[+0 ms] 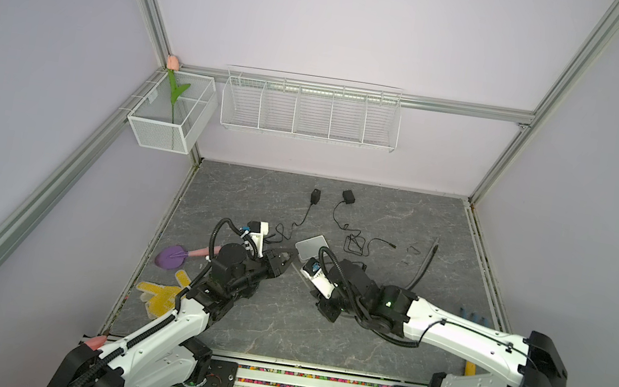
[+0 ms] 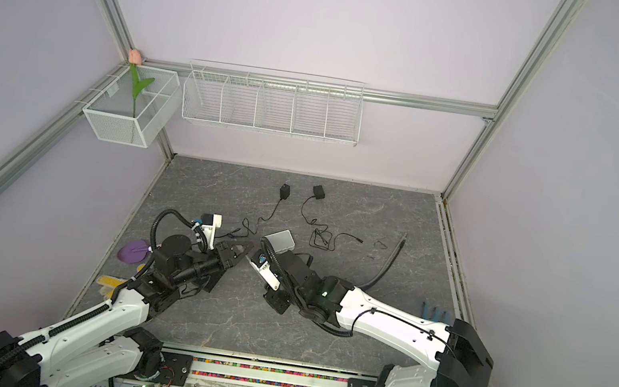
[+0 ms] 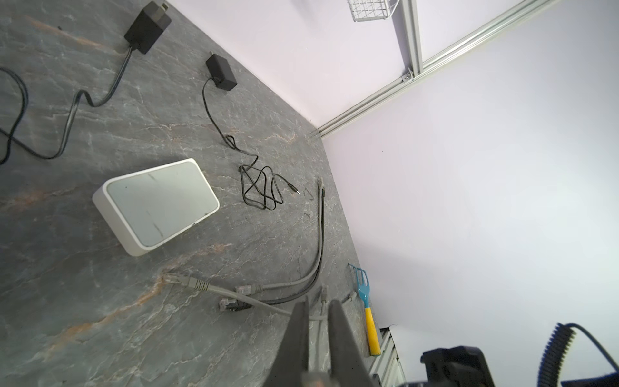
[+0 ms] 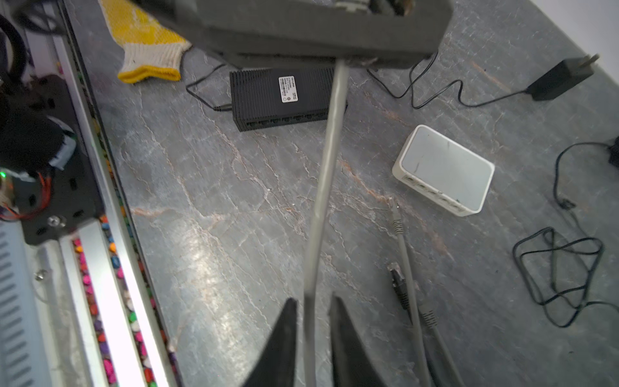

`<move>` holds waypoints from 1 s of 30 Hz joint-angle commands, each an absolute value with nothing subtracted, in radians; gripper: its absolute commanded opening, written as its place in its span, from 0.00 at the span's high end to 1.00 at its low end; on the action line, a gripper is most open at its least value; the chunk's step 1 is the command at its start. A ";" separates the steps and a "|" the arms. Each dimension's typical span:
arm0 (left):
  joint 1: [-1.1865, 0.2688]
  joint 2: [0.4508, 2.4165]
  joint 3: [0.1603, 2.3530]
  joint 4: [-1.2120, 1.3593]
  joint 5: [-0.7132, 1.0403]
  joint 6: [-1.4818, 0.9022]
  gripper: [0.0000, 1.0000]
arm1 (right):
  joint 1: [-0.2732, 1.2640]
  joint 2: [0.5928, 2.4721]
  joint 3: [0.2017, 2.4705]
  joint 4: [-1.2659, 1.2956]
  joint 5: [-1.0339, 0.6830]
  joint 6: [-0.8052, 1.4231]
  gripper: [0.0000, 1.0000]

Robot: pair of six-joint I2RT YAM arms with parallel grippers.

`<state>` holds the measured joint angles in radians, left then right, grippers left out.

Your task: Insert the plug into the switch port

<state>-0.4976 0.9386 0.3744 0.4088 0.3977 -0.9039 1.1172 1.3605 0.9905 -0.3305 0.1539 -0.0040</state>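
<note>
While the grey cable (image 4: 330, 150) is pinched tight near its plug end by the left gripper (image 3: 318, 303), the right gripper (image 4: 314, 298) is held slack, fingers apart around it, probably to pass the hold over. The plug itself is hidden. The white switch (image 4: 442, 167) lies near, ports facing it.

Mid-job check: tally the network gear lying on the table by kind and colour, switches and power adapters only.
White switch: 1
Black switch: 1
Black power adapters: 2
Total: 4
</note>
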 commanded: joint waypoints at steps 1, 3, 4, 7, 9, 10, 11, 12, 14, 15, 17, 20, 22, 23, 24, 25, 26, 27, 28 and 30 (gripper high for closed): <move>-0.497 0.936 0.368 0.482 0.416 -0.890 0.91 | 1.109 1.258 0.952 -0.298 0.137 0.000 0.24; -0.499 0.933 0.372 0.491 0.432 -0.880 0.93 | 1.080 1.198 0.933 -0.267 0.069 -0.002 0.17; -0.500 0.933 0.375 0.500 0.443 -0.878 0.94 | 1.063 1.179 0.930 -0.256 0.021 -0.003 0.16; -0.512 0.933 0.378 0.551 0.470 -0.879 0.95 | 0.980 1.179 0.944 -0.237 -0.144 -0.005 0.16; -0.537 0.934 0.383 0.581 0.480 -0.868 0.95 | 0.937 1.217 0.971 -0.236 -0.233 -0.006 0.16; -0.549 0.932 0.385 0.597 0.483 -0.862 0.95 | 0.925 1.238 0.987 -0.236 -0.266 -0.008 0.16; -0.560 0.930 0.385 0.620 0.487 -0.855 0.95 | 0.914 1.262 1.001 -0.236 -0.308 -0.011 0.16; -0.568 0.927 0.382 0.641 0.492 -0.853 0.95 | 0.909 1.283 1.015 -0.236 -0.342 -0.011 0.16; -0.578 0.922 0.379 0.679 0.508 -0.857 0.95 | 0.907 1.333 1.047 -0.239 -0.405 -0.015 0.16; -0.578 0.921 0.380 0.695 0.521 -0.860 0.95 | 0.906 1.354 1.058 -0.231 -0.421 -0.015 0.16; -0.580 0.925 0.382 0.720 0.544 -0.873 0.95 | 0.905 1.391 1.068 -0.207 -0.443 -0.014 0.17; -0.583 0.935 0.382 0.758 0.570 -0.887 0.95 | 0.898 1.429 1.093 -0.196 -0.458 -0.011 0.30; -0.585 0.943 0.382 0.769 0.579 -0.891 0.95 | 0.893 1.439 1.106 -0.200 -0.439 -0.010 0.64; -0.586 0.945 0.382 0.769 0.583 -0.892 0.95 | 0.890 1.439 1.113 -0.206 -0.419 -0.010 0.90; -0.586 0.949 0.382 0.766 0.585 -0.892 0.95 | 0.890 1.434 1.122 -0.223 -0.381 -0.003 0.94; -0.586 0.948 0.382 0.761 0.584 -0.890 0.94 | 0.890 1.428 1.126 -0.235 -0.358 -0.002 0.94; -0.586 0.942 0.382 0.753 0.585 -0.883 0.89 | 0.892 1.418 1.129 -0.251 -0.335 -0.003 0.94; -0.586 0.927 0.386 0.730 0.580 -0.873 0.74 | 0.893 1.405 1.129 -0.266 -0.288 -0.002 0.94; -0.586 0.908 0.393 0.693 0.583 -0.858 0.54 | 0.898 1.392 1.126 -0.282 -0.243 -0.004 0.94; -0.586 0.831 0.433 0.509 0.549 -0.786 0.31 | 0.911 1.363 1.120 -0.328 -0.130 -0.018 0.93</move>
